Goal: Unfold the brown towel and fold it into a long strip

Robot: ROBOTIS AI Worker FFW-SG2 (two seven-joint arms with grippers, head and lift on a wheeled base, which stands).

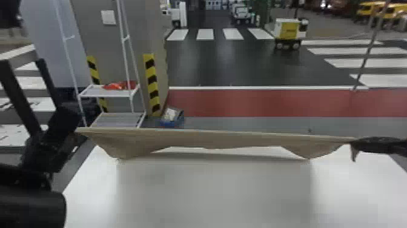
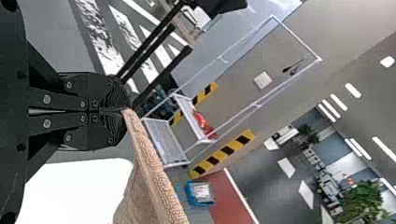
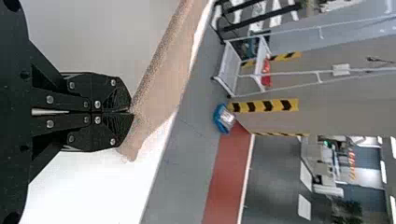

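Two grippers share the brown towel (image 1: 227, 139), which is stretched sideways between them above the far part of the white counter (image 1: 339, 194). The left gripper (image 1: 73, 133) has its jaws pressed together on one end of the upper edge, and the right gripper (image 1: 355, 142) pinches the other end the same way, with a small flap of cloth drooping beside its jaws in the right wrist view. The upper edge runs nearly straight, while the cloth beneath sags into a drooping point near each end, with the lower edge arching up between them; whether those points touch the counter, I cannot tell. Beyond the counter, on the robot's left, a white rack (image 1: 116, 119) has something red (image 1: 121, 85) on its upper shelf, in front of a grey pillar (image 1: 97, 36). Near the pillar's foot is a blue box (image 1: 172, 123) with pale contents.
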